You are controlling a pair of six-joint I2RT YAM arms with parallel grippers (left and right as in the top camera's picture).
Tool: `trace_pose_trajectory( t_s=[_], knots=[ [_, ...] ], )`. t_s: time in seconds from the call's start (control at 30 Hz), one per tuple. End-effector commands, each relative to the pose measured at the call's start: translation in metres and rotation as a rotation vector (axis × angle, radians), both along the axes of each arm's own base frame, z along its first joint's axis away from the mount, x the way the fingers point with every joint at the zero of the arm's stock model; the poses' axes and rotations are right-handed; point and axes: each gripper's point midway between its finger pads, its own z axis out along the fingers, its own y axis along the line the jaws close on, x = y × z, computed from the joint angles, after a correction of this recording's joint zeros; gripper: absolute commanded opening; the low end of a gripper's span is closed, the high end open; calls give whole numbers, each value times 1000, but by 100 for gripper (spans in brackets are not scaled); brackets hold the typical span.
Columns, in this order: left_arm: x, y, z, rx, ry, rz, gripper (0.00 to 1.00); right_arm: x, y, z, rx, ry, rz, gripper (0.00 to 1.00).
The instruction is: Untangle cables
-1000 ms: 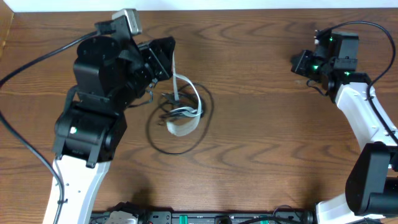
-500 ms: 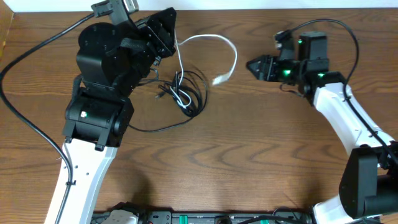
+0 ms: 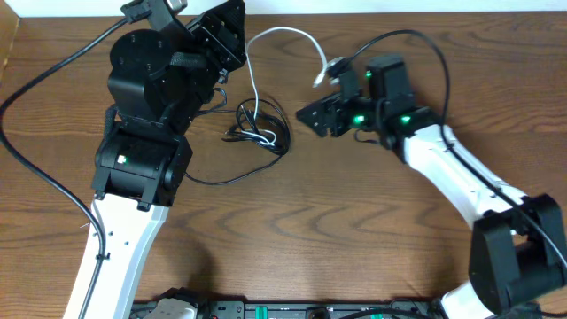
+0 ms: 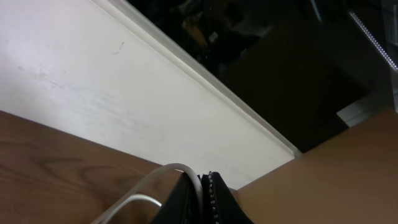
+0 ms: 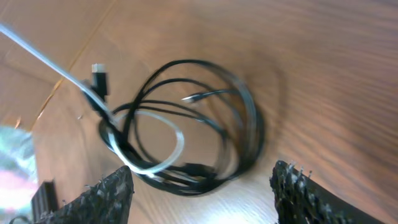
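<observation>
Left gripper (image 3: 237, 37) sits raised near the far edge of the desk (image 3: 372, 239), left of middle. Its wrist view shows the jaws pinched together on the white cable (image 5: 180, 142), with the cord lifted off the wood at that spot. From the pinch, one white run arcs toward the desk's middle and ends in a small plug close to the right arm's wrist. The other run drops into the tangle. Black cable (image 5: 252, 124) lies coiled in several loose loops on the desk just to the near side of the left gripper. A white loop is threaded through the coil, and one long black strand trails off toward the near-left corner. Right gripper (image 3: 310, 117) is just beside the coil, on the side toward the right edge, jaws spread wide and holding nothing. Its fingers (image 5: 115, 193) frame the coil from above.
</observation>
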Motion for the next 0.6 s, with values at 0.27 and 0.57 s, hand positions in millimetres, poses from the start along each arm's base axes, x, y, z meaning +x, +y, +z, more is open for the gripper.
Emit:
trace_pose_trajectory(
  t_s=[0.27, 0.57],
  knots=[
    [-2, 2, -2, -8, 29, 7, 8, -43, 68, -29, 48, -45, 298, 76],
    [-3, 3, -6, -4, 45, 7, 7, -57, 86, -50, 37, -27, 354, 71]
  ],
)
